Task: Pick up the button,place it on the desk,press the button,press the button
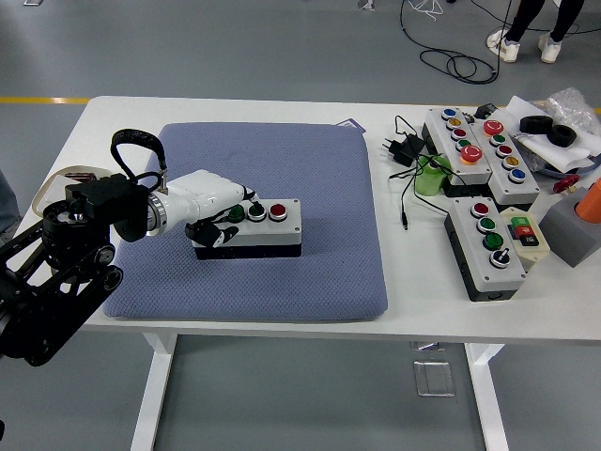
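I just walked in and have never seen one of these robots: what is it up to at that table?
The robot's left hand is reaching from the left onto a small button box that sits on a blue-grey pad. Its fingers rest over the box's left end, by the green buttons; whether one is pressed down cannot be told. The right hand is out of view. More button boxes and cables lie untouched on the white table to the right.

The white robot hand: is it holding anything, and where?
Nothing is clearly held. The left hand rests on the left end of the button box, fingers over its green buttons.
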Action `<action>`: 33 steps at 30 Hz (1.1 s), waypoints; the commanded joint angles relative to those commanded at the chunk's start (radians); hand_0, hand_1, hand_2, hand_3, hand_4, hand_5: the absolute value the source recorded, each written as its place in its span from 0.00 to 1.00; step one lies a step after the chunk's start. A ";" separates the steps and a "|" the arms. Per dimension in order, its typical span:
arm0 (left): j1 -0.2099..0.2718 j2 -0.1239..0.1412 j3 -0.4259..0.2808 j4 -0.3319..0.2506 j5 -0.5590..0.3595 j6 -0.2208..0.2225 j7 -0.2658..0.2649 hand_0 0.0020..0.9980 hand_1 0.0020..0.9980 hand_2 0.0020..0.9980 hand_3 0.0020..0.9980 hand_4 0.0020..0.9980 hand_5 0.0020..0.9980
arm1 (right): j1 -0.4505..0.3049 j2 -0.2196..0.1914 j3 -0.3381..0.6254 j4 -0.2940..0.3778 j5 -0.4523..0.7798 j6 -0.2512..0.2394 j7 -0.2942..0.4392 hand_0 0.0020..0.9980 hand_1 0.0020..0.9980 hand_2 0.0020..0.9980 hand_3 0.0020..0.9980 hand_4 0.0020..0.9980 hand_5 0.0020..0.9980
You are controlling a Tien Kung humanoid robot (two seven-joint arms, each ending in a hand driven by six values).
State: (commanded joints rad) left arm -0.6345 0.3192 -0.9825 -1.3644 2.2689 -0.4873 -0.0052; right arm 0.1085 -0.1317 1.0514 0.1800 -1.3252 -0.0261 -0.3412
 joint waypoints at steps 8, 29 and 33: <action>-0.006 0.003 0.008 0.006 0.000 -0.009 0.003 0.07 0.00 0.00 0.78 0.53 0.00 | 0.004 0.000 -0.003 0.000 0.004 0.000 0.000 0.65 0.64 0.67 0.58 0.38 0.24; -0.012 0.003 -0.002 0.006 0.000 0.034 0.006 0.07 0.00 0.00 0.78 0.53 0.00 | 0.006 0.000 0.000 0.000 0.003 -0.001 0.000 0.65 0.64 0.67 0.58 0.38 0.24; -0.015 0.003 -0.015 -0.017 0.000 0.076 0.001 0.07 0.00 0.00 0.78 0.53 0.00 | 0.007 0.000 0.001 0.000 0.001 0.000 0.000 0.65 0.64 0.67 0.58 0.38 0.24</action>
State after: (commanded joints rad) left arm -0.6498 0.3218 -0.9973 -1.3809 2.2689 -0.4116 -0.0039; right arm 0.1151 -0.1315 1.0527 0.1800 -1.3238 -0.0264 -0.3414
